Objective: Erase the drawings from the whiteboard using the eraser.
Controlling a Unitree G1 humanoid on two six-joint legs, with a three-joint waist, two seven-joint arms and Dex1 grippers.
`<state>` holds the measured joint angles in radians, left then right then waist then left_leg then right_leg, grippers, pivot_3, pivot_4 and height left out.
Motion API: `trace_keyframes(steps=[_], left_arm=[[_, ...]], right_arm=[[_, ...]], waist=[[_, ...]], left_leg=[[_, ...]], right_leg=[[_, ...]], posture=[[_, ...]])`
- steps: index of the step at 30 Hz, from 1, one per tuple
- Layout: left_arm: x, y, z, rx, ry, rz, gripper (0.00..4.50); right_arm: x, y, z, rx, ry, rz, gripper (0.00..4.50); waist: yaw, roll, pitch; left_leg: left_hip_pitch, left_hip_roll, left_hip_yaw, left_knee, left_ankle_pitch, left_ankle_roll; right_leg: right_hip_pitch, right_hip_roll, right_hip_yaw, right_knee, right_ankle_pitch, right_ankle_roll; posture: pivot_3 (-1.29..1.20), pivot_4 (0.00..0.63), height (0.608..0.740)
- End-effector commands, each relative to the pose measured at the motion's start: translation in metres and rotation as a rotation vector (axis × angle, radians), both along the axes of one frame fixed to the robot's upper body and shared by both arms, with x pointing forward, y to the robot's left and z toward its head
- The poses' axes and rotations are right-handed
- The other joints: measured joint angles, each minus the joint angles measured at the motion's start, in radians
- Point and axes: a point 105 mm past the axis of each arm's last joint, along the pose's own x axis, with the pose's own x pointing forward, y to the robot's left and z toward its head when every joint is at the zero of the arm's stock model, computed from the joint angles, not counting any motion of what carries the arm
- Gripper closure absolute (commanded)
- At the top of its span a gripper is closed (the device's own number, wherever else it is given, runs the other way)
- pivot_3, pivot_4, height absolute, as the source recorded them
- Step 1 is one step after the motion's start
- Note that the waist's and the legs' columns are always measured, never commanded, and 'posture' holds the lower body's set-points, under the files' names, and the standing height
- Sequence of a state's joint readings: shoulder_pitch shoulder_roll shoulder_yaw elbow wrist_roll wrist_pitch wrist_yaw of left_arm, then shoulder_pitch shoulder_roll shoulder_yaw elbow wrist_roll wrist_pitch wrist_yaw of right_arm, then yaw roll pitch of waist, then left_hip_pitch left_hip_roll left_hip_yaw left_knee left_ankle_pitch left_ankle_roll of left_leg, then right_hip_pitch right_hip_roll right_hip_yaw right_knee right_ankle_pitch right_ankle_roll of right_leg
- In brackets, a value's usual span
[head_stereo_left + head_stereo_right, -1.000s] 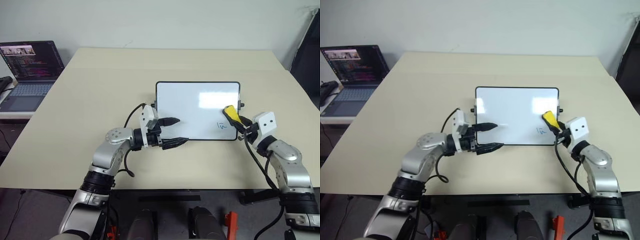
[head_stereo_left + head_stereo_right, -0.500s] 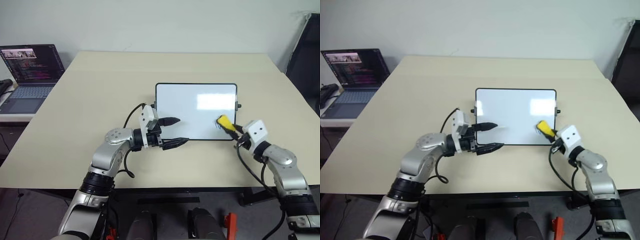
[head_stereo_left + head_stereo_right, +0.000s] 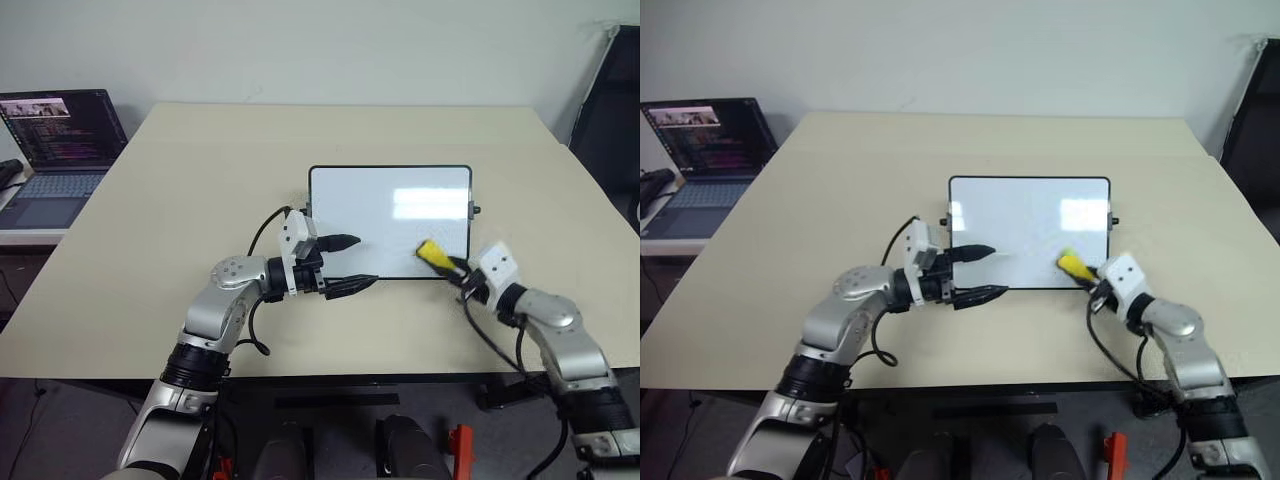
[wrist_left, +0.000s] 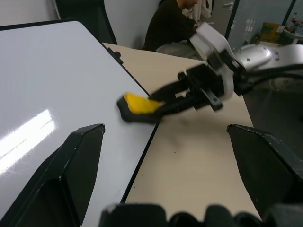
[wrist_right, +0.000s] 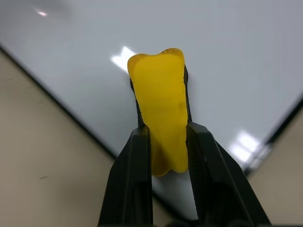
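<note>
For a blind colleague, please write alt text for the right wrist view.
The right gripper clamps the yellow eraser between its two black fingers, over the glossy whiteboard near its black-framed edge. Beige table lies beside the board.

Big beige rectangular table [image 3: 180,190], and flat on it around the middle sits a glossy white whiteboard with thin black frame [image 3: 370,205], long side running 9-to-3.

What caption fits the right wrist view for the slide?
Right gripper pinches the yellow eraser against the whiteboard near its black-framed edge.
</note>
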<state>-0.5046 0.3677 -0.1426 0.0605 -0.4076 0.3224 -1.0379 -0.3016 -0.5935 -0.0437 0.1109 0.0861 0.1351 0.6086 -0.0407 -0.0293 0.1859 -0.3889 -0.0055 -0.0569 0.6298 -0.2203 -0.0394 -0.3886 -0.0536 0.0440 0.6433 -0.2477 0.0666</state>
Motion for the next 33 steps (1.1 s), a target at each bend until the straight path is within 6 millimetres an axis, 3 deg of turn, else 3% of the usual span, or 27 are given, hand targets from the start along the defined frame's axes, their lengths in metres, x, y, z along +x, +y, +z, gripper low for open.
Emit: trace_keyframes(steps=[1,4,10,12,15,18,21,26,33], left_arm=[[0.000,-0.003,0.010,-0.009,-0.047,-0.010,0.00],[0.000,-0.001,0.010,-0.009,-0.048,-0.007,0.00],[0.000,0.004,0.012,-0.007,-0.049,0.006,0.00],[0.001,0.005,0.013,-0.012,-0.050,0.008,0.00],[0.000,0.003,0.017,-0.031,-0.049,-0.005,0.00],[-0.004,-0.005,0.015,-0.032,-0.045,-0.039,0.00],[-0.007,-0.010,0.012,-0.030,-0.037,-0.054,0.00],[-0.007,-0.011,0.012,-0.029,-0.037,-0.056,0.00],[-0.007,-0.006,0.012,-0.027,-0.041,-0.033,0.00]], right_arm=[[0.010,-0.032,0.009,-0.048,-0.045,-0.141,3.83],[0.010,-0.033,0.015,-0.019,-0.064,-0.132,3.83],[-0.012,-0.024,0.073,0.274,-0.120,0.016,3.83],[-0.017,-0.043,0.098,0.344,-0.164,-0.014,3.83],[-0.019,-0.097,0.119,0.382,-0.238,-0.206,3.83],[-0.024,-0.156,0.100,0.325,-0.179,-0.436,3.83],[-0.028,-0.191,0.058,0.295,-0.022,-0.600,3.83],[-0.025,-0.196,0.025,0.251,0.096,-0.610,3.83],[-0.017,-0.195,0.012,0.214,0.140,-0.614,3.83]], waist=[[0.003,0.000,0.000],[0.003,0.000,0.000],[0.008,0.003,0.003],[0.009,0.003,0.003],[0.012,0.003,0.003],[0.019,0.003,0.003],[0.015,0.003,0.003],[-0.005,0.007,0.003],[-0.012,0.008,0.003]], left_leg=[[0.000,0.000,0.000,0.000,0.000,0.000],[-0.001,0.000,0.000,-0.001,0.000,0.000],[-0.004,0.000,-0.001,0.000,0.000,0.000],[-0.007,0.000,-0.001,-0.001,0.000,0.000],[-0.011,-0.001,-0.002,-0.001,0.000,0.000],[-0.011,-0.001,-0.001,-0.001,0.000,0.000],[-0.011,-0.001,-0.001,-0.001,0.000,0.000],[-0.011,-0.001,0.003,-0.002,0.000,0.000],[-0.011,-0.001,0.003,-0.001,0.000,0.000]], right_leg=[[0.000,0.000,0.000,0.000,0.000,0.000],[0.000,0.000,0.000,0.000,0.000,0.001],[-0.003,0.000,0.000,0.000,0.003,0.005],[-0.006,0.000,-0.001,0.000,0.002,0.006],[-0.009,-0.001,-0.001,0.000,0.004,0.003],[-0.009,-0.001,-0.002,-0.001,0.004,0.002],[-0.009,-0.001,-0.002,-0.001,0.004,0.001],[-0.012,-0.001,0.002,0.000,0.004,0.001],[-0.012,0.000,0.003,0.001,0.002,0.006]], posture=[[0.00,0.150,0.740],[0.00,0.150,0.740],[0.00,0.150,0.740],[0.00,0.150,0.740],[0.00,0.150,0.740],[0.00,0.150,0.740],[0.00,0.150,0.740],[0.00,0.150,0.740],[0.00,0.150,0.740]])
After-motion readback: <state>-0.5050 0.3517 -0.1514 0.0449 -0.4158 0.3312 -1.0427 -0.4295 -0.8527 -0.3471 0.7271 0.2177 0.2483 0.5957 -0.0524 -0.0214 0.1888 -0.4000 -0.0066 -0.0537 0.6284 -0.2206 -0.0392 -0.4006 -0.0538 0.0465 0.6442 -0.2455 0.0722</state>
